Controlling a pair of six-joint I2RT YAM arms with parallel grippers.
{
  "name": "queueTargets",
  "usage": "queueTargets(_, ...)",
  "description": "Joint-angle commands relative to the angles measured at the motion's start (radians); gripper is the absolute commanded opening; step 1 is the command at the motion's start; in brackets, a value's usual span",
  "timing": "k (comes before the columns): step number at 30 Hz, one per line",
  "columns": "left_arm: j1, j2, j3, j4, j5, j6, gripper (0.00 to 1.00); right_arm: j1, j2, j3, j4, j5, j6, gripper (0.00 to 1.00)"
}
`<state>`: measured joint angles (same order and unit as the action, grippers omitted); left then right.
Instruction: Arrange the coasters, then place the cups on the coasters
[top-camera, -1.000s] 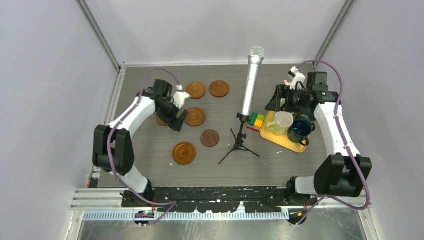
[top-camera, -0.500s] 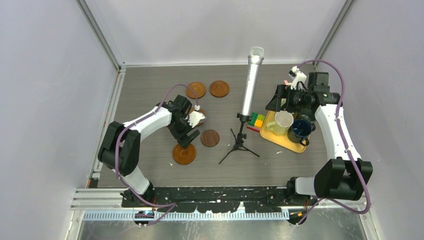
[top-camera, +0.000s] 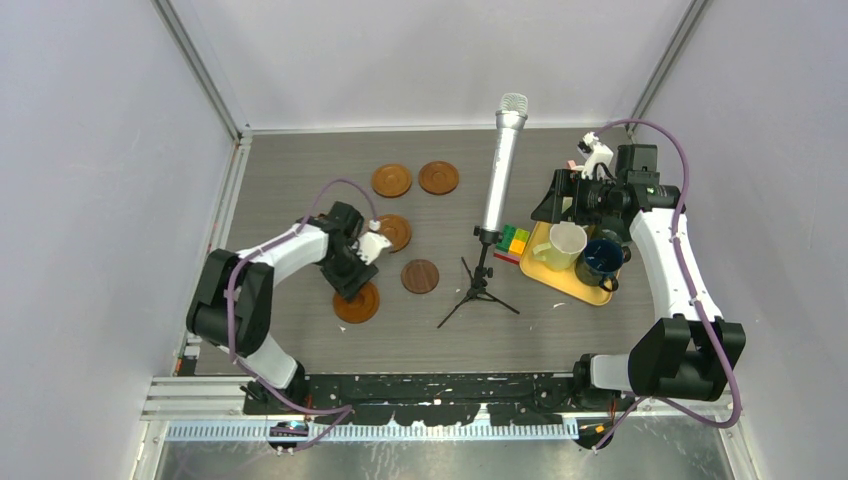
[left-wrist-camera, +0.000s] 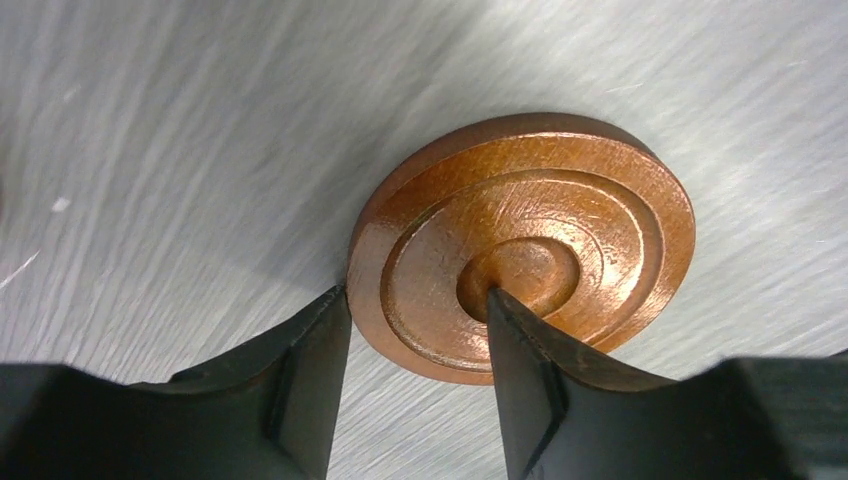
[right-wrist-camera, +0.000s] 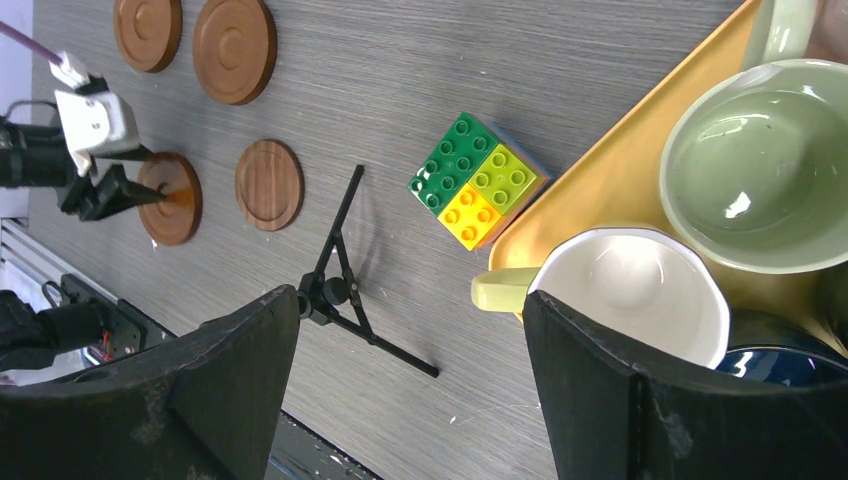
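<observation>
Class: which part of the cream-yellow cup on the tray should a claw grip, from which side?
Pinch the cream-yellow cup at the rim by its handle, from above, one finger inside: it stands upright, and the green cup and blue cup crowd the opposite side.

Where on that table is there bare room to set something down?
Bare: the near strip between tripod and table edge, and the far-left corner beyond the coasters. Crowded: the tray of cups, and the left middle among the coasters.

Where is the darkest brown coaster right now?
In the top view, the dark brown coaster lies flat, just left of the microphone tripod and right of the orange coaster at the left pincer.
</observation>
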<state>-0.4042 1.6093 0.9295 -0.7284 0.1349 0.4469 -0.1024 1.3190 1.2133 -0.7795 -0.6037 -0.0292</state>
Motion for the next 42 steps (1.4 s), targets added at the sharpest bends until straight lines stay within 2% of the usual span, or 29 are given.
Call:
queueTargets(1, 0.185, -0.009, -0.043, 0.005, -0.038, 0.110, 0.52, -0.005, -0.040, 0.001, 0.013, 0.004, -0.018, 0.86)
queueTargets(7, 0.461, -0.019, -0.036, -0.007, -0.043, 0.262, 0.50, -0.005, -0.040, -0.003, 0.013, 0.003, -0.020, 0.86)
queueTargets(12, 0.634, 0.019, 0.037, -0.008, -0.049, 0.365, 0.50, -0.005, -0.034, -0.001, 0.014, -0.001, -0.018, 0.86)
queueTargets(16, 0.719, 0.076, 0.105, -0.014, -0.037, 0.391, 0.50, -0.005, -0.032, -0.002, 0.014, -0.001, -0.017, 0.86)
queueTargets(20, 0.757, 0.107, 0.133, 0.002, -0.034, 0.396, 0.50, -0.005, -0.031, -0.001, 0.014, 0.001, -0.017, 0.86)
queueTargets(25, 0.766, 0.107, 0.148, -0.013, -0.028, 0.403, 0.54, -0.005, -0.026, 0.002, 0.013, 0.001, -0.017, 0.86)
queueTargets(33, 0.739, -0.018, 0.272, -0.212, 0.089, 0.347, 0.77, -0.005, -0.023, 0.006, 0.015, -0.007, -0.016, 0.86)
queueTargets(38, 0.589, -0.093, 0.361, -0.271, 0.147, 0.237, 0.81, -0.005, -0.017, 0.007, 0.014, -0.015, -0.013, 0.86)
queueTargets(42, 0.360, -0.108, 0.385, -0.215, 0.167, 0.093, 0.81, -0.005, -0.024, 0.003, 0.013, -0.016, -0.015, 0.86)
